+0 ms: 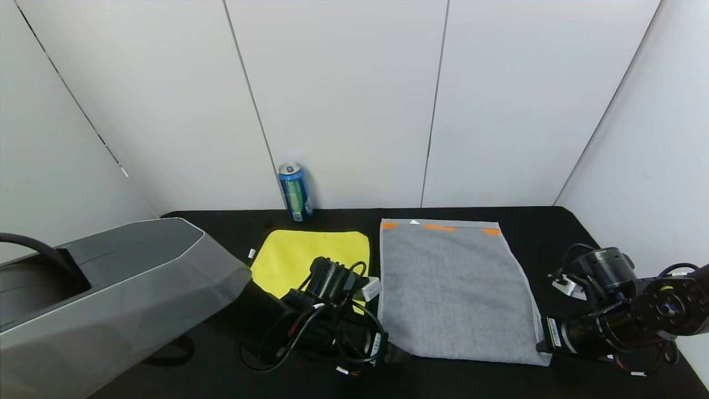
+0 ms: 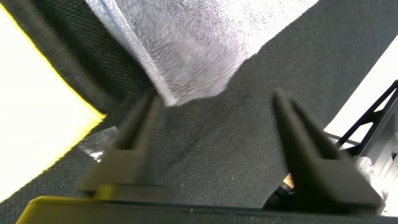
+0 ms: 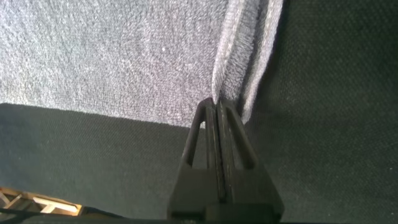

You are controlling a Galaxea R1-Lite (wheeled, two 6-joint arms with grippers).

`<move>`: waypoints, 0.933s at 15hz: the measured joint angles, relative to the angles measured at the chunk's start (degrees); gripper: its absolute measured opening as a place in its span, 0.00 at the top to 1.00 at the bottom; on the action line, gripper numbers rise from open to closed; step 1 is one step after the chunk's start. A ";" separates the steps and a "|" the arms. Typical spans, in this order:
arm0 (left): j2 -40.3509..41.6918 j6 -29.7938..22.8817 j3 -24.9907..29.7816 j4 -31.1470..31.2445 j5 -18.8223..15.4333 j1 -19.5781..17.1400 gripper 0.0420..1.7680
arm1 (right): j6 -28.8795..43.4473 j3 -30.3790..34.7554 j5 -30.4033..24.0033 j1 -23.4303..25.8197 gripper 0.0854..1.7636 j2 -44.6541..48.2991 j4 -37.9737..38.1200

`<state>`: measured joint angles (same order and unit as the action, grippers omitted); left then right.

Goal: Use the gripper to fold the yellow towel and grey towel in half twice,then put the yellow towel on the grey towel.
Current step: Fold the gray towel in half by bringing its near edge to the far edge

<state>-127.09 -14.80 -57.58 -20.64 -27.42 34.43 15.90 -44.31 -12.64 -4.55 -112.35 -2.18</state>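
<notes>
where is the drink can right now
In the head view the blue drink can stands upright at the table's far edge against the wall, left of centre, just behind the yellow towel.

Open left tool (image 2: 214,143) at grey towel (image 2: 193,43) corner

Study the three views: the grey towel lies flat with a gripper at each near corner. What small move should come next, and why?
Probably the left gripper should close on the near left corner of the grey towel. Its fingers stand open around that corner, while the right gripper is already shut on the near right corner's hem. With both corners held, the near edge could be lifted towards the orange-patched far edge.
</notes>
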 joint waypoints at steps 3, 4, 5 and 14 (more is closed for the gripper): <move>-0.28 -0.02 -0.06 -0.18 0.09 -0.12 0.56 | 0.00 0.05 0.00 -0.09 0.98 0.00 -0.02; -0.34 -0.06 -0.13 -0.13 0.11 -0.15 0.70 | 0.00 0.05 0.00 -0.09 0.98 0.00 -0.02; -0.37 -0.06 -0.16 -0.07 0.18 -0.15 0.95 | 0.00 0.05 0.02 -0.09 0.98 0.00 0.00; -0.39 -0.13 -0.17 -0.16 0.18 -0.37 0.96 | 0.00 0.18 0.02 -0.20 0.98 0.02 0.00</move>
<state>-127.48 -14.93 -57.75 -20.80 -27.23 34.06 15.90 -44.13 -12.62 -4.74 -112.32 -2.18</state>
